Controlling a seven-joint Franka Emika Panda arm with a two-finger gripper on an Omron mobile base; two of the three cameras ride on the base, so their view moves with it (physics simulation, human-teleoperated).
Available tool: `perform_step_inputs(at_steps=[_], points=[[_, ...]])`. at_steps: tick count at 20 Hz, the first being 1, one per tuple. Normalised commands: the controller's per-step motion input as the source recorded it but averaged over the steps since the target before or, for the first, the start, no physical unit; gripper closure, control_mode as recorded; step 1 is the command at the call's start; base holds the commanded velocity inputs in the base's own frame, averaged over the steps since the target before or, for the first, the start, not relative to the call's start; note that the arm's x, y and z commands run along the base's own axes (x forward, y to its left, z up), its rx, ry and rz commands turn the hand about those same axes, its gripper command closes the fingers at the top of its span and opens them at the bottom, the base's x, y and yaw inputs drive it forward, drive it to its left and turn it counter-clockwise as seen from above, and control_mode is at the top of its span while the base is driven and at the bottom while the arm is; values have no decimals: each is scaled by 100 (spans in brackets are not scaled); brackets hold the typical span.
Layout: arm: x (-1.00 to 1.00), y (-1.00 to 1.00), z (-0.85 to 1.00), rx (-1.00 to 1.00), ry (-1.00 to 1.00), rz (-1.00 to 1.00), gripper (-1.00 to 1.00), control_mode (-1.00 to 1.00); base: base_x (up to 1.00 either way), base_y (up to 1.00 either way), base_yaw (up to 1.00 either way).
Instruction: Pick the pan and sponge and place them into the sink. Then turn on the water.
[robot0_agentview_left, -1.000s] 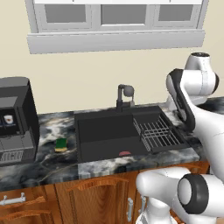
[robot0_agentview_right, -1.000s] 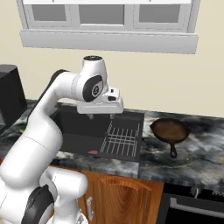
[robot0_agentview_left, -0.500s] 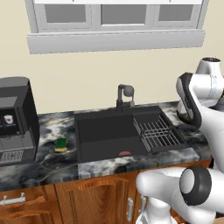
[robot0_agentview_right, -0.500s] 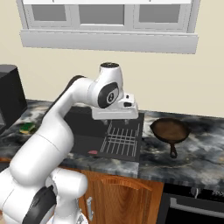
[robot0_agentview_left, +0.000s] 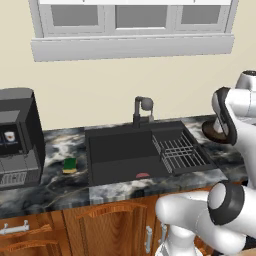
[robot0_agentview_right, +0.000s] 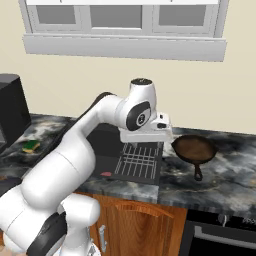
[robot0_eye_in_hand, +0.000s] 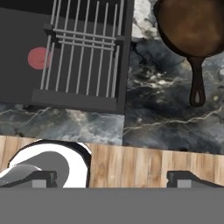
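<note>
— Hand view first: gripper (robot0_eye_in_hand: 111, 177) spread wide, nothing between the two dark tips, looking down past the counter's front edge. And from the right base view?

— Hovers above the wire rack (robot0_agentview_right: 141, 159), at the sink's (robot0_agentview_right: 100, 146) right end, just left of the pan (robot0_agentview_right: 194, 149). Not touching it.

— Where exactly sits the pan?

— Flat on the marble counter (robot0_eye_in_hand: 166, 118) right of the sink, well clear of the basin, handle pointing toward the front edge. Dark brown inside, dark rim.

— And the sponge?

— Lies on the counter left of the sink, sponge (robot0_agentview_left: 69, 164) green side up, between basin and coffee machine (robot0_agentview_left: 17, 137).

— Faucet?

— Stands behind the basin, faucet (robot0_agentview_left: 142, 111) dark grey. Red drain (robot0_agentview_left: 142, 175) near the front wall.
</note>
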Motion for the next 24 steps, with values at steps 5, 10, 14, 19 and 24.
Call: perform_step_inputs(at_steps=[5,10,14,19,24], points=[[2,-43,-11,0,2,-2,-100,-100,0,0,0],[2,-40,-10,0,1,-2,-100,-100,0,0,0],[1,-39,-10,0,0,-2,-100,-100,0,0,0],[2,-33,-10,0,0,-2,-100,-100,0,0,0],[14,-19,-18,0,0,-3,-100,-100,0,0,0]])
